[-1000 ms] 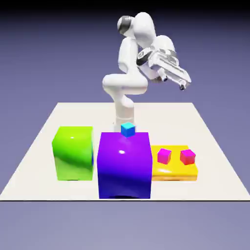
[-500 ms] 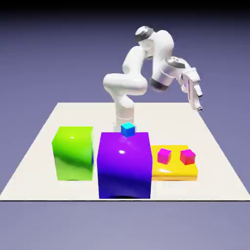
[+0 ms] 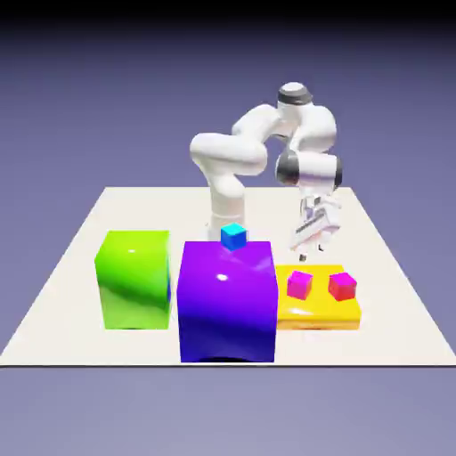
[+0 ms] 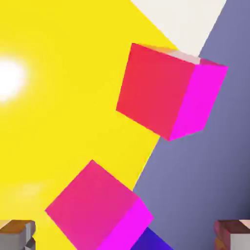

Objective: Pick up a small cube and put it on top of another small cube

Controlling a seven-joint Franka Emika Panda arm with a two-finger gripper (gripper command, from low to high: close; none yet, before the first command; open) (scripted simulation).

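Pale worktop (image 3: 71,294), blue-violet backdrop. Claw (image 3: 307,245): jaws wide apart, empty, above yellow slab (image 3: 316,313). Nearer magenta cube (image 3: 299,284): on slab, at claw's six o'clock, untouched. Second magenta cube (image 3: 342,285): five o'clock.

Purple block (image 3: 226,298), green block (image 3: 134,278) glossy, highlights; yellow slab (image 3: 319,312) glossy; table (image 3: 80,240) matt.

Worktop (image 3: 71,258), along its near edge, from the exterior view's left: large block (image 3: 134,278); larger block (image 3: 226,298) carrying one small cube (image 3: 233,236) at its rear edge; low slab (image 3: 319,312) carrying two small cubes (image 3: 299,284) (image 3: 342,285) side by side, apart.
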